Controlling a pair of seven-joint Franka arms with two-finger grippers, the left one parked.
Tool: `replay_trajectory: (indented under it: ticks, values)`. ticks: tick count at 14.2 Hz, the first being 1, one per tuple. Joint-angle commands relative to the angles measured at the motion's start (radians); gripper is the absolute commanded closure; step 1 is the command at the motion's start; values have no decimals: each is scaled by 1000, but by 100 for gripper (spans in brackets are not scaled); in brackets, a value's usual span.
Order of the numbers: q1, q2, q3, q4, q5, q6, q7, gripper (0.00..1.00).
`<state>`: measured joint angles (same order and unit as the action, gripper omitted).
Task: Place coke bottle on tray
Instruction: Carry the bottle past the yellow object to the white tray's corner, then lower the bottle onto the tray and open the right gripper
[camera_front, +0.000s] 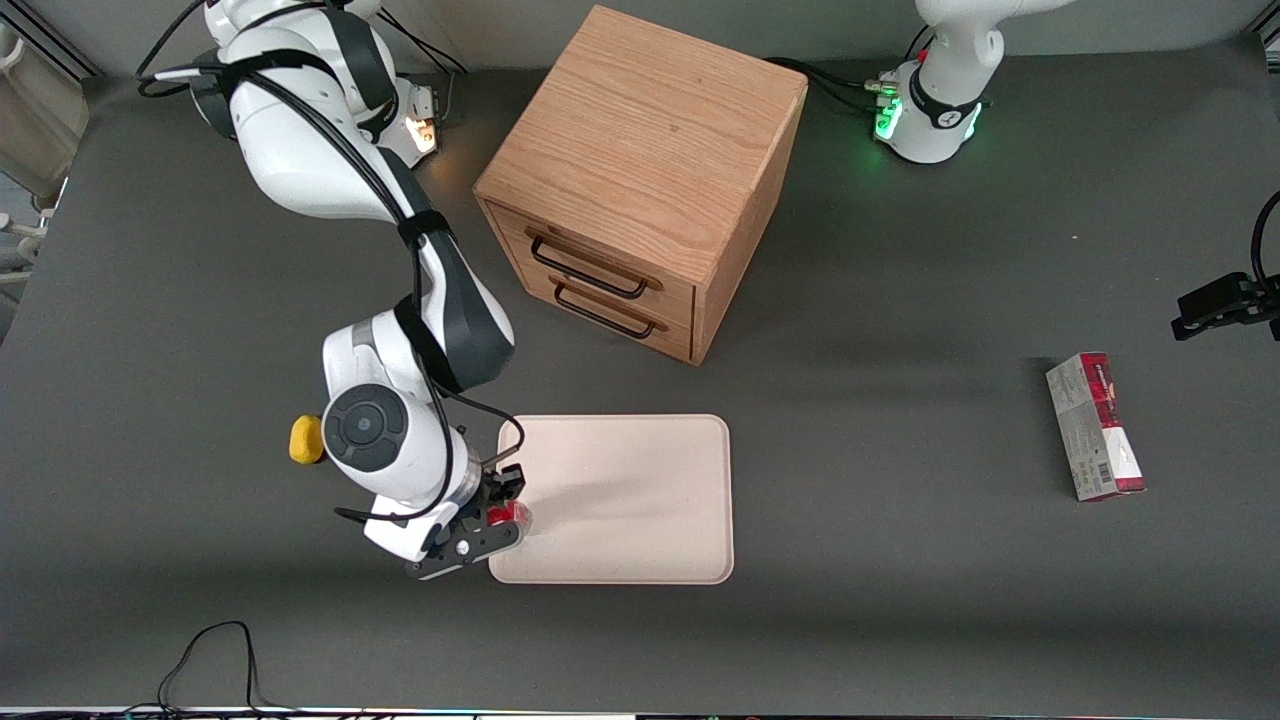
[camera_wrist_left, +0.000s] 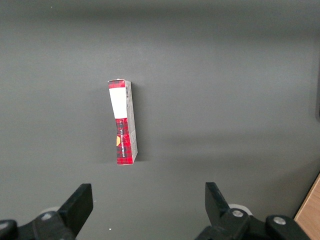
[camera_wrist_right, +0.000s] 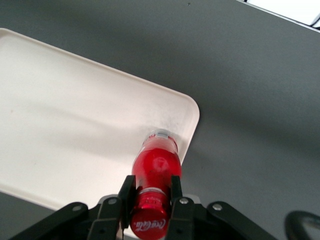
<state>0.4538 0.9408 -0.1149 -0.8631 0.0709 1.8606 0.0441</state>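
The coke bottle (camera_wrist_right: 156, 167), small, red with a red cap and clear base, hangs upright in my gripper (camera_wrist_right: 151, 192), whose two fingers (camera_wrist_right: 127, 194) are shut on its cap. Its base is over a corner of the cream tray (camera_wrist_right: 75, 115); I cannot tell if it touches. In the front view the gripper (camera_front: 497, 508) is at the tray's (camera_front: 630, 500) edge toward the working arm's end, near its corner closest to the camera, with only a bit of the red bottle (camera_front: 508, 516) showing.
A wooden two-drawer cabinet (camera_front: 640, 180) stands farther from the camera than the tray. A yellow object (camera_front: 305, 440) lies beside the working arm. A red-and-grey carton (camera_front: 1094, 426) lies toward the parked arm's end; it also shows in the left wrist view (camera_wrist_left: 123, 123).
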Motion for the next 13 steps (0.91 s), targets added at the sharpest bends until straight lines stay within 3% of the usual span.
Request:
replay_trajectory:
  ticks: [1,3,5,6,8,13]
  values:
    - [0,39,-2,42,-8,34,11,100]
    - [0,49,0,38,-8,46,16,100]
    - [0,46,-2,35,-6,46,17,8]
    - [0,38,-2,33,-5,40,17,0]
    - [3,12,-2,33,-3,20,16,0]
    - [0,-118,-8,33,-8,-220,19,0]
